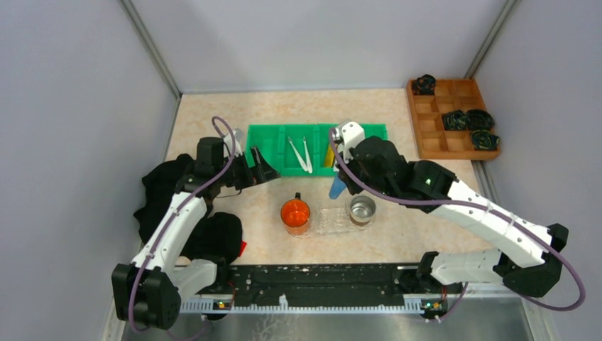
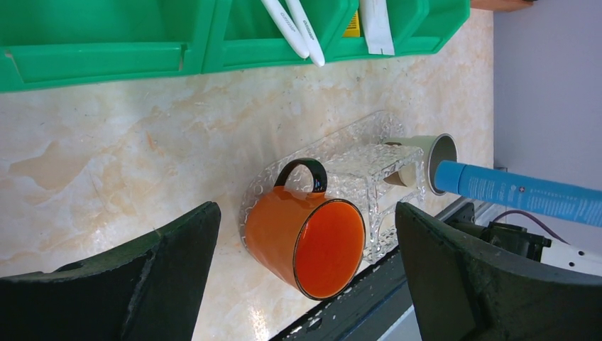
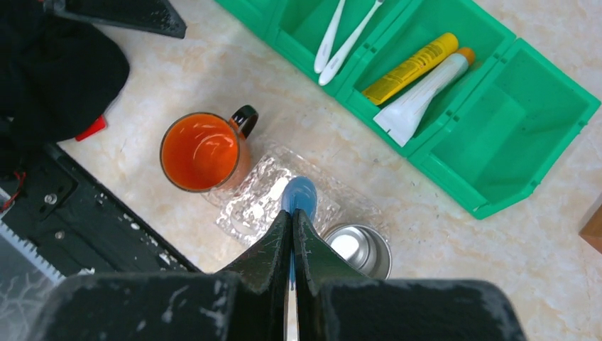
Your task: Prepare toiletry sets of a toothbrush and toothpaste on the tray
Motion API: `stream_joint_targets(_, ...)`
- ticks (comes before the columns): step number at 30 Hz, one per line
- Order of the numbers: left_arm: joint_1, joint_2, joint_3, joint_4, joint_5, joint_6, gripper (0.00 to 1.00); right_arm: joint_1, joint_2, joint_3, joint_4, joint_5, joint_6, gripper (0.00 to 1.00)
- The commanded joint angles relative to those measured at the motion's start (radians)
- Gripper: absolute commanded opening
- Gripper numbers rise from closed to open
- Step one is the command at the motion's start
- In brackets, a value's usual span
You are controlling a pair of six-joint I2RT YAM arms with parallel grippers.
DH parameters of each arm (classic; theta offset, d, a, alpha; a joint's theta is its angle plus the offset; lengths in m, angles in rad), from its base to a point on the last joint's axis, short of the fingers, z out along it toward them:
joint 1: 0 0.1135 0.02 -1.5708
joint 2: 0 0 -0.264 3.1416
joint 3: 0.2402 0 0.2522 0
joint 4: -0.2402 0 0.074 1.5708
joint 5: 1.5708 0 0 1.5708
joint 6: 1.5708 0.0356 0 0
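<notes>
My right gripper (image 1: 346, 176) (image 3: 292, 214) is shut on the blue toothpaste (image 1: 336, 187) (image 3: 299, 195) and holds it cap-down above the clear tray (image 1: 328, 222) (image 3: 257, 206), between the orange mug (image 1: 296, 213) and the steel cup (image 1: 362, 209) that stand on it. The blue tube also shows in the left wrist view (image 2: 518, 192). Two white toothbrushes (image 1: 299, 153) (image 3: 339, 42) lie in the green bin's middle compartment. The yellow tube (image 3: 412, 67) and the white tube (image 3: 419, 103) lie in the compartment beside them. My left gripper (image 1: 260, 168) (image 2: 305, 220) is open and empty, left of the mug.
The green bin (image 1: 268, 142) stands behind the tray. A brown wooden box (image 1: 454, 135) with black items is at the back right. A black cloth (image 1: 170, 206) lies at the left by the left arm. A black rail (image 1: 319, 278) runs along the near edge.
</notes>
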Motion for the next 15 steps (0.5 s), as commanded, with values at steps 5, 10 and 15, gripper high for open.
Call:
stream_joint_targets(5, -0.004, -0.004, -0.02, 0.02, 0.003, 0.008, 0.99, 0.098, -0.049, -0.049, 0.032, 0.004, 0.027, 0.0)
stream_joint_targets(10, -0.004, 0.0, -0.023, 0.026, 0.006, 0.005, 0.99, 0.137, -0.012, -0.059, 0.058, 0.007, 0.033, 0.0)
stream_joint_targets(15, -0.004, -0.006, -0.026, 0.027, 0.006, 0.004, 0.99, 0.157, 0.025, -0.064, 0.085, 0.023, 0.035, 0.0)
